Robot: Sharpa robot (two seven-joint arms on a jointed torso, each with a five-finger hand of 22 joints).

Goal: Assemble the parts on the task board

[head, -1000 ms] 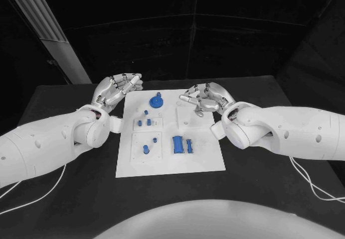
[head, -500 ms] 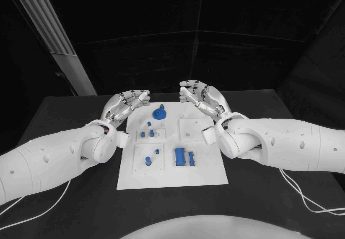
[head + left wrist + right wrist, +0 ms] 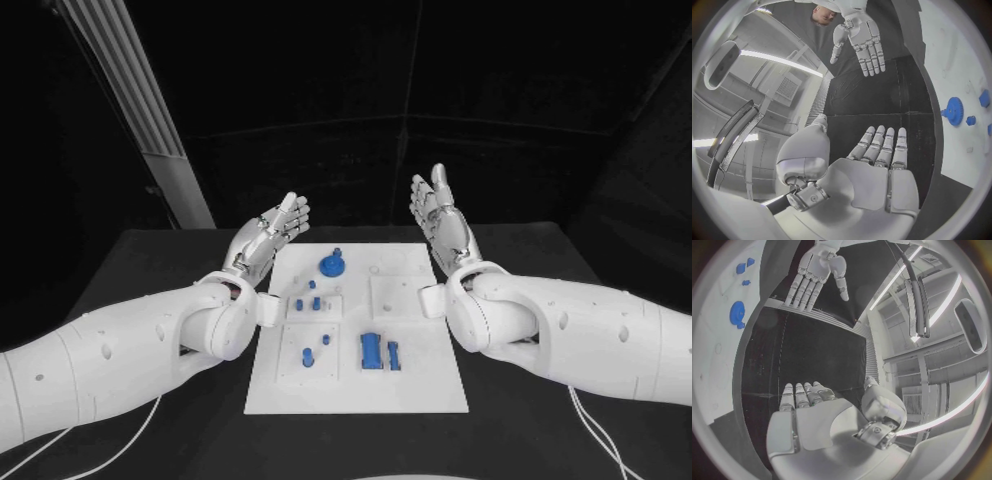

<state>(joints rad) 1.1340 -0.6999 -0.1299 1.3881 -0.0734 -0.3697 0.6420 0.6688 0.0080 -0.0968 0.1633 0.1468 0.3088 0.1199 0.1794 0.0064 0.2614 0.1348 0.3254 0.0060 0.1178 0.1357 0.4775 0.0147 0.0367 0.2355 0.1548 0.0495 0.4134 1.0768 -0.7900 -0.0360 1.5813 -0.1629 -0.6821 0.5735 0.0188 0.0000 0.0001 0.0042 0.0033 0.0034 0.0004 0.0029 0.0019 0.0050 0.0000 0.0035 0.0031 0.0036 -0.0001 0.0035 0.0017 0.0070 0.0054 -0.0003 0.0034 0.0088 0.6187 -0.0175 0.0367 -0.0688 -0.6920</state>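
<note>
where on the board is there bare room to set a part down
Free: the near strip of the task board below the blue blocks, and its right side beyond them. Crowded: the left column of small blue pegs and the gear at the far end.

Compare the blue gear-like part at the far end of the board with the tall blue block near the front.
The gear is round with a stub at its far edge; the block is long and rectangular. The gear sits at the task board's far end, the block in its near half. Both are blue, and neither hand touches them.
</note>
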